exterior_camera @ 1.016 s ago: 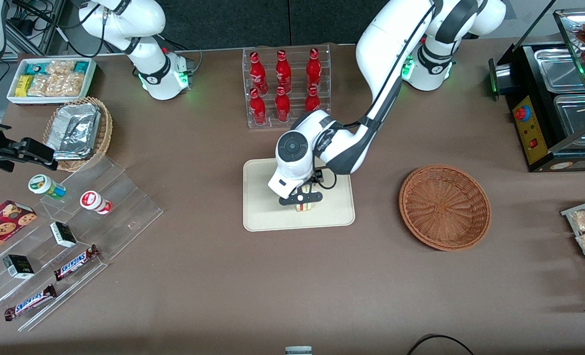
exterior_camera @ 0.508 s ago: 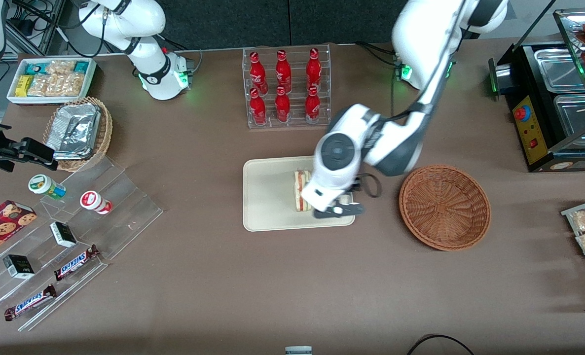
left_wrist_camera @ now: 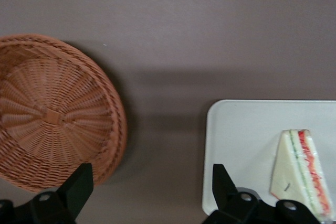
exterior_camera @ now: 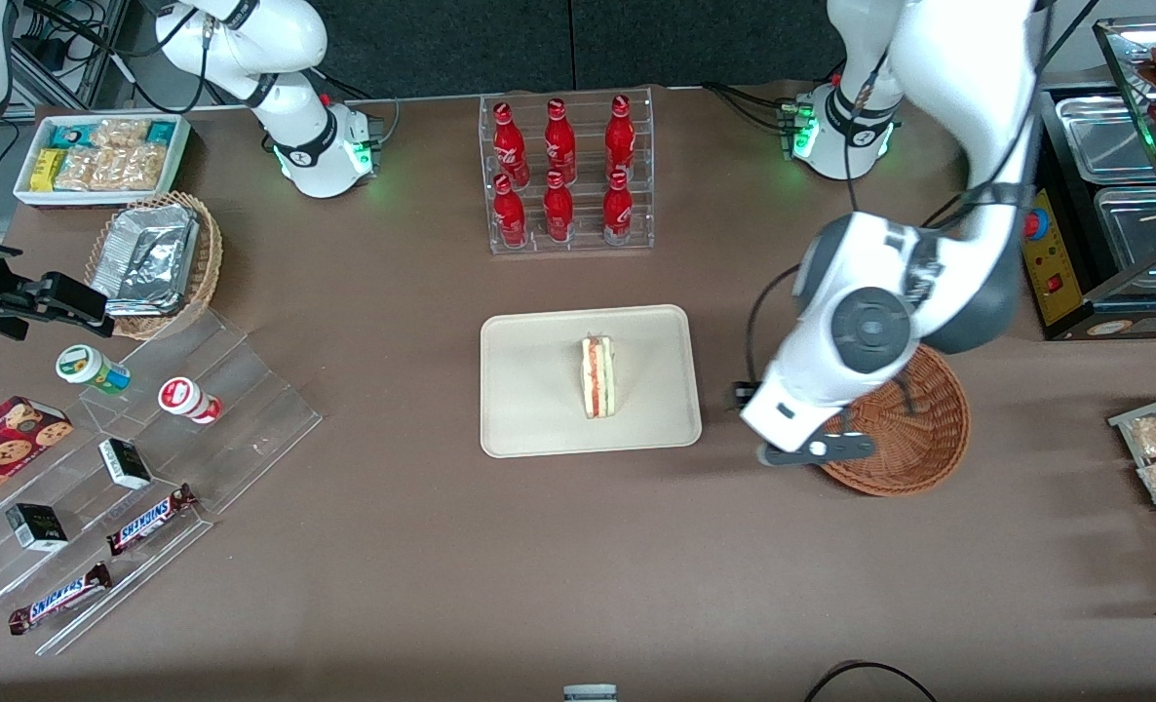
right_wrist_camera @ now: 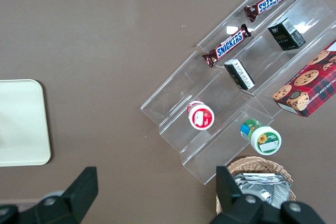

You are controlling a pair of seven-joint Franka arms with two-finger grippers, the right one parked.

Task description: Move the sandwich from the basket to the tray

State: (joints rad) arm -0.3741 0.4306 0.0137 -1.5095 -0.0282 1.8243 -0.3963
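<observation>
Since half a second earlier, the left arm's gripper point(exterior_camera: 817, 450) had swung away from the flat cream-beige rectangular tray point(exterior_camera: 531, 409) toward the working arm's end of the brown tabletop point(exterior_camera: 578, 565), leaving the small triangular sandwich wedge of pale bread with red and white filling point(exterior_camera: 597, 376) where it had been set down a second before.

From the front view, the sandwich lay on the tray, slightly toward the tray's edge on the working arm's side and near the middle of its length, cut edge with the layers showing upward. The gripper hung above the bare tabletop between the tray and the wide, shallow reddish-brown woven wicker basket point(exterior_camera: 914, 429). The basket sat just beside the tray, apart from it, and held nothing that could be seen.

From the left wrist view, the gripper's point(left_wrist_camera: 152, 195) two black fingers point(left_wrist_camera: 77, 184) stood spread wide with nothing between them, only bare tabletop point(left_wrist_camera: 173, 51) showing in the gap. The basket point(left_wrist_camera: 52, 119) and the tray point(left_wrist_camera: 239, 140) flanked that gap, and the sandwich point(left_wrist_camera: 302, 169) rested flat inside the tray near its rim.

From the right wrist view, only two rounded corners of the tray point(right_wrist_camera: 23, 124) appeared.
</observation>
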